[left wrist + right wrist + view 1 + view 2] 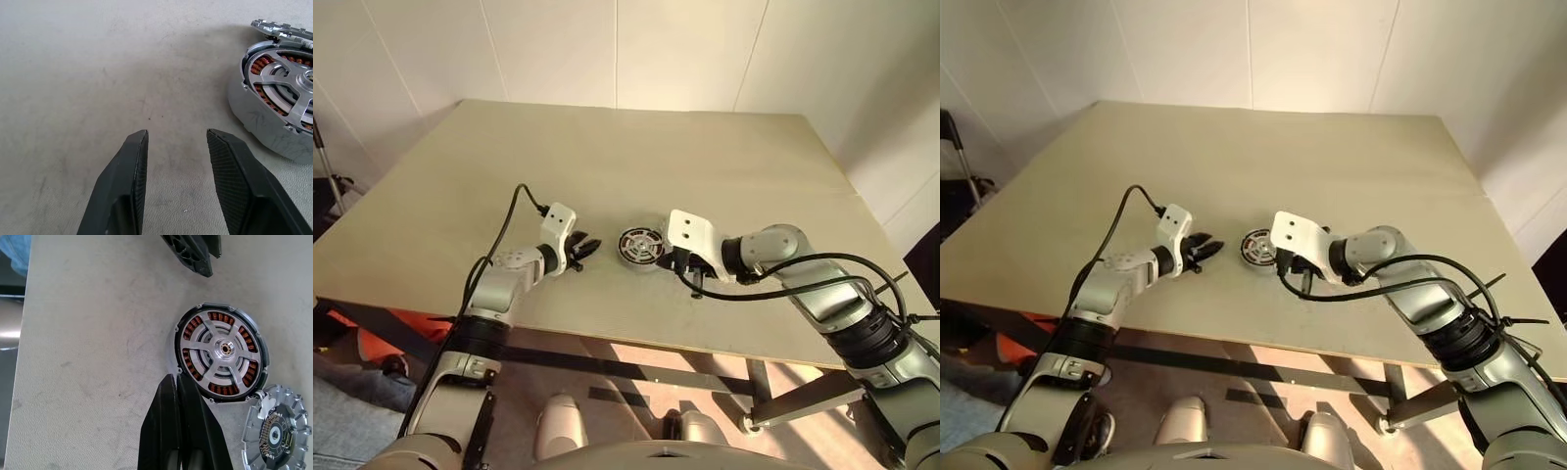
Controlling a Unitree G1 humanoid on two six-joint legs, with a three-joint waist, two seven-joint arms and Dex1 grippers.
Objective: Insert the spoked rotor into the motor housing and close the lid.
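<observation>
Two grippers flanked the housing near the middle of the head frames, on the front half of a pale table. From the left of the frame the left gripper pointed toward the housing and stopped short of it, with a strip of bare tabletop between them. In its wrist view its two black fingers stood apart with nothing between them, and the housing sat at the right edge of that frame. From the right of the frame the right gripper reached in under its white wrist mount. In its wrist view the fingers were pressed together, and their tips lay right at the housing's silver rim; whether they actually touched it could not be told. The housing sat flat and face up in the centre right of that frame, showing orange-copper windings around a silver spoked face with a small hub. The lid, a grey disc with a notched rim and dark centre, lay in the lower right corner of that frame, just beside the housing and outside it. It looked slightly tilted, though its contact with the housing rim was unclear. Neither gripper held it.
</observation>
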